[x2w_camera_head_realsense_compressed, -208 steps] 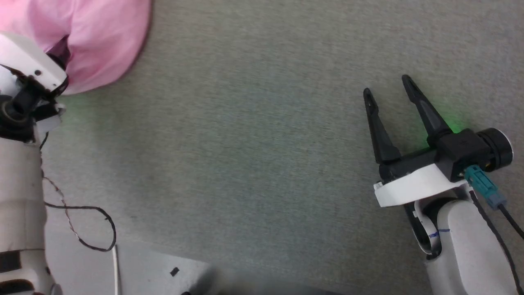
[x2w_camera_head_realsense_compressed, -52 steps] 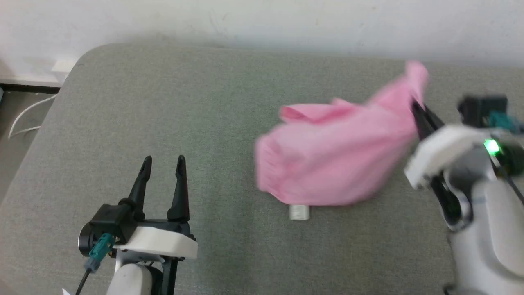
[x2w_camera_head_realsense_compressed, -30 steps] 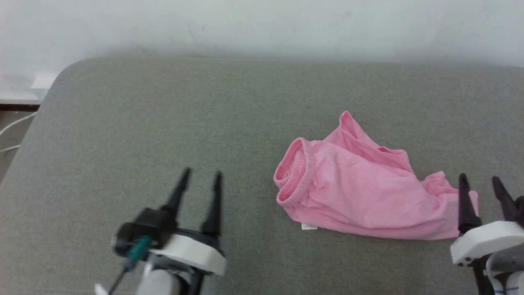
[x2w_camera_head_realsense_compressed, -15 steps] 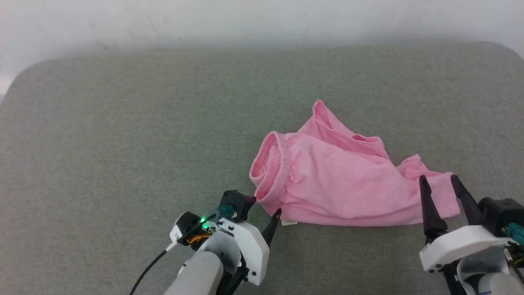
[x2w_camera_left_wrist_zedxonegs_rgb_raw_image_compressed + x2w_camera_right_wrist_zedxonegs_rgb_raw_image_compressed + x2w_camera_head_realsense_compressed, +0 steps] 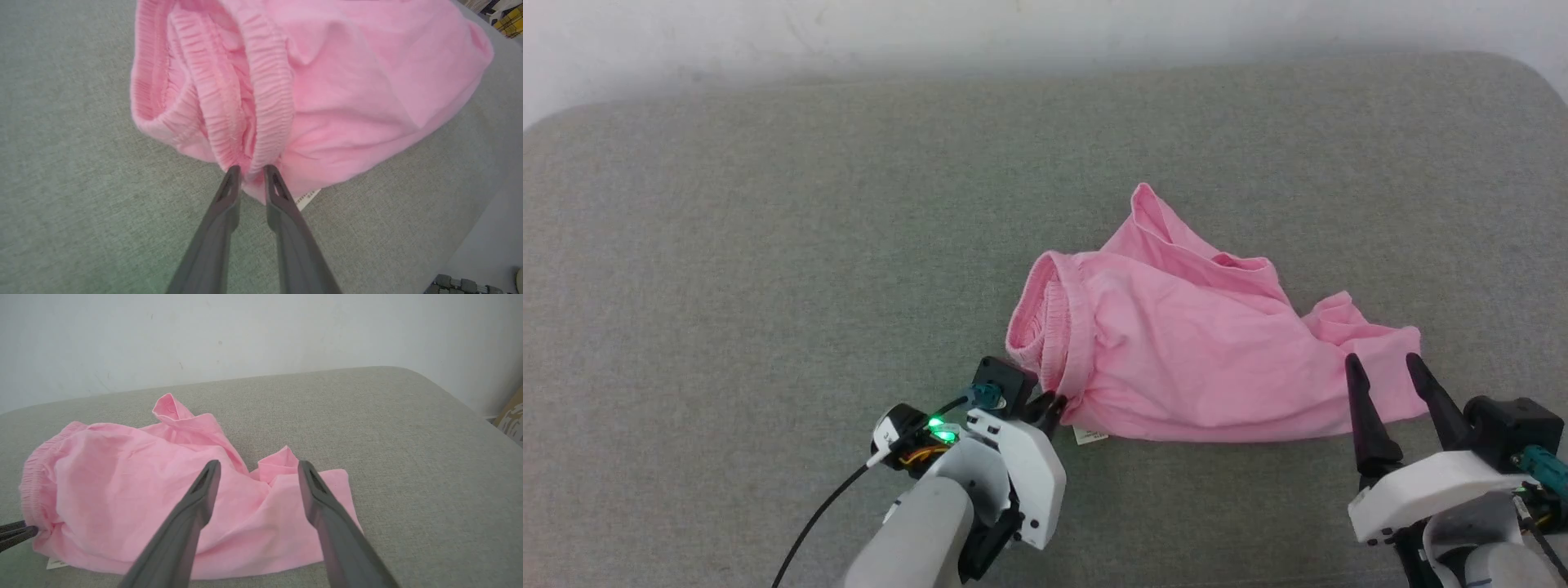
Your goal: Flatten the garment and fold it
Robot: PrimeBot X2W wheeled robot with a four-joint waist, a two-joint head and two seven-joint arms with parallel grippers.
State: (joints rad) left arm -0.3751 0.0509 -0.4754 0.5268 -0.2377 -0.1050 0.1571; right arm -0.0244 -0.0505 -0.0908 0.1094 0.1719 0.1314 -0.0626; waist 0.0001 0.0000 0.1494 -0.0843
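The light pink garment (image 5: 1192, 359) lies crumpled on the grey cushion, its gathered waistband (image 5: 1045, 327) at the left end and a small white label (image 5: 1090, 436) poking out underneath. My left gripper (image 5: 1049, 402) is at the waistband's near corner. In the left wrist view its fingers (image 5: 233, 179) stand close together with a fold of the waistband (image 5: 269, 94) pinched between the tips. My right gripper (image 5: 1380, 363) is open at the garment's right hem, and its fingers (image 5: 204, 486) straddle the cloth (image 5: 143, 477) without gripping it.
The grey padded surface (image 5: 768, 245) stretches wide to the left and back, with rounded corners and a pale wall (image 5: 1013, 33) behind. Its right edge (image 5: 470, 408) drops off beyond the right gripper. A black cable (image 5: 825, 514) trails from my left arm.
My left gripper has moved right from the bare cushion to the waistband's corner, and its jaws have closed on the cloth. The head camera has shifted. The right gripper has stayed open.
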